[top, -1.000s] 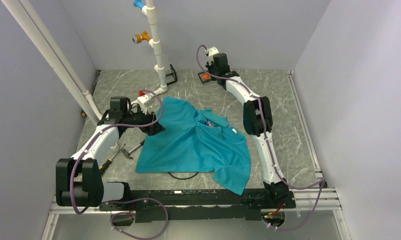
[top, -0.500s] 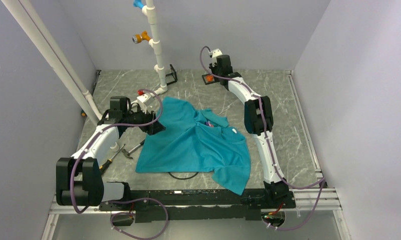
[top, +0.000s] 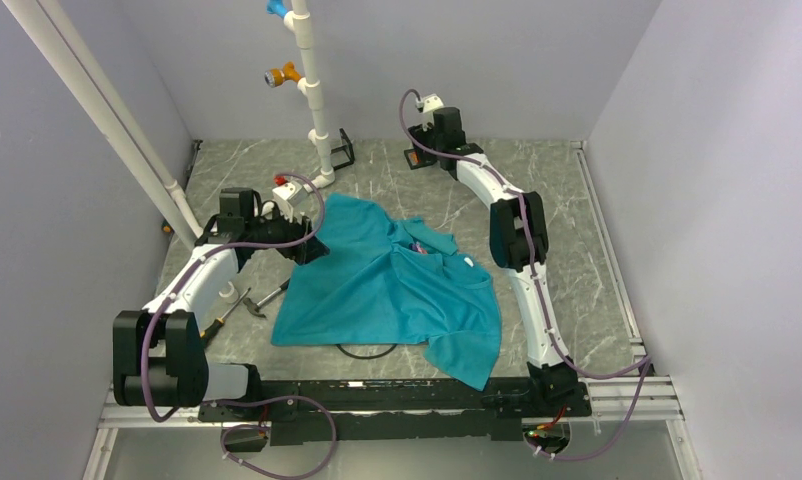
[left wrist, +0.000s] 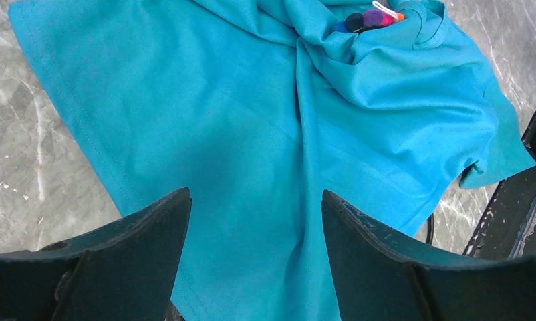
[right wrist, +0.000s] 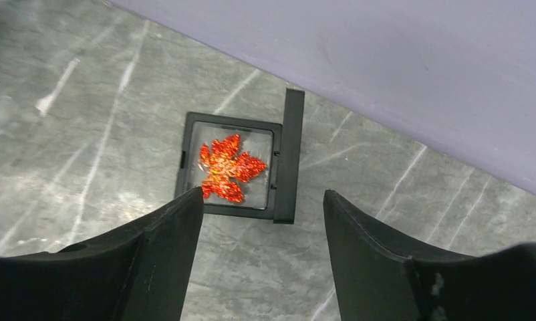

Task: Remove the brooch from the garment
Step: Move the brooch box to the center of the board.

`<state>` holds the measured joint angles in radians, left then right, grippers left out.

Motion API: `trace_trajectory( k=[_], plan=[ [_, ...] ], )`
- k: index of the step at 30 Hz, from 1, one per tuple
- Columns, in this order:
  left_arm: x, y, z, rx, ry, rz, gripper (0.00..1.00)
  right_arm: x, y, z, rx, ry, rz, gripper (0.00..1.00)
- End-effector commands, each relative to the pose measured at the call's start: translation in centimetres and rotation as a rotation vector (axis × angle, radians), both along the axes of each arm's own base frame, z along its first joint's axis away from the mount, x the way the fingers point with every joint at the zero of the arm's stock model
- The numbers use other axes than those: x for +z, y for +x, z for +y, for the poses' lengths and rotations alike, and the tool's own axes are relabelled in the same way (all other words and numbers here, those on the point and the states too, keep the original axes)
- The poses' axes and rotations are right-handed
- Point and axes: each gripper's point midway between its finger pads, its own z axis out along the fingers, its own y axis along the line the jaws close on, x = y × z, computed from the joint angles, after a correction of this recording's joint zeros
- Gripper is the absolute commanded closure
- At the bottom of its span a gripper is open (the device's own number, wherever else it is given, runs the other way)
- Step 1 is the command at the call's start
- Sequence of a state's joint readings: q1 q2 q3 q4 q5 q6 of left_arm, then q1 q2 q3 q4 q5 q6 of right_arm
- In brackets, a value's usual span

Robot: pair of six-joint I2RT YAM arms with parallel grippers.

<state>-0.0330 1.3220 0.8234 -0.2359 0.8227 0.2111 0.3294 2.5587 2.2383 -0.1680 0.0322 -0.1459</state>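
Approach is the step we judge in hand: our left end effector [left wrist: 253,200] hovers, jaws apart and empty, over the teal-blue cloth T-shirt [top: 377,290], with the tiny pink-purple multicoloured brooch [left wrist: 367,18] lodged in folds by the collar. Our right end effector [right wrist: 262,197], likewise apart and empty, hangs above a small black square frame [right wrist: 289,160] by the back wall; next, one arm must reach the collar and pinch only the brooch.

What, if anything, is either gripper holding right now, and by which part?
Nothing is held. The left gripper is open above the T-shirt, and the right gripper is open over a black frame with an orange leaf inside.
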Motion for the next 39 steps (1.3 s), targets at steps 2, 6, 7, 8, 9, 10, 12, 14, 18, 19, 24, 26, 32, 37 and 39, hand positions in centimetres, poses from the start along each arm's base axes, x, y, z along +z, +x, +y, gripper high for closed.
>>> trace_trajectory(
  k=[2,6,7,8,9,10,12,14,18,19,24,26,32,37,39],
  plan=[
    [1.8,0.8,0.2,0.016,-0.006,-0.056,0.24,11.9,0.2,3.2,0.087,0.172,-0.202,0.30],
    [1.8,0.7,0.3,0.019,-0.002,-0.055,0.24,13.7,-0.1,6.2,0.149,0.206,-0.257,0.26],
    [1.8,0.7,0.4,0.022,-0.001,-0.054,0.24,13.9,-0.2,7.0,0.158,0.208,-0.271,0.26],
    [1.8,0.7,0.4,0.023,-0.002,-0.053,0.24,14.0,-0.3,7.9,0.173,0.214,-0.279,0.25],
    [1.8,0.7,0.4,0.024,-0.002,-0.054,0.24,13.9,-0.5,8.6,0.186,0.220,-0.278,0.23],
    [1.8,0.7,0.4,0.025,-0.002,-0.055,0.24,14.2,-0.5,9.5,0.200,0.236,-0.301,0.23],
    [1.9,0.7,0.5,0.027,-0.005,-0.056,0.24,13.8,-0.5,11.0,0.220,0.269,-0.309,0.23],
    [1.9,0.7,0.5,0.028,-0.007,-0.054,0.24,13.4,-0.3,12.2,0.233,0.315,-0.315,0.23],
    [1.7,0.5,0.6,0.025,-0.003,-0.047,0.24,12.9,0.0,13.9,0.247,0.396,-0.343,0.23],
    [1.7,0.4,0.7,0.026,-0.002,-0.048,0.24,12.7,0.0,14.3,0.249,0.404,-0.349,0.23],
    [1.6,0.4,0.9,0.032,-0.008,-0.046,0.24,11.5,-0.7,16.8,0.283,0.404,-0.374,0.23],
    [1.5,0.2,0.8,0.029,-0.011,-0.042,0.24,10.9,-0.7,17.6,0.283,0.396,-0.390,0.23],
    [1.3,0.2,0.9,0.031,-0.005,-0.039,0.24,7.8,-0.9,18.9,0.273,0.405,-0.381,0.27],
    [1.9,2.4,2.0,0.112,0.033,-0.115,0.26,8.1,-1.2,18.5,0.263,0.412,-0.362,0.27],
    [2.4,4.0,2.6,0.162,0.060,-0.147,0.26,9.2,-1.8,18.0,0.284,0.405,-0.359,0.27]
  ],
)
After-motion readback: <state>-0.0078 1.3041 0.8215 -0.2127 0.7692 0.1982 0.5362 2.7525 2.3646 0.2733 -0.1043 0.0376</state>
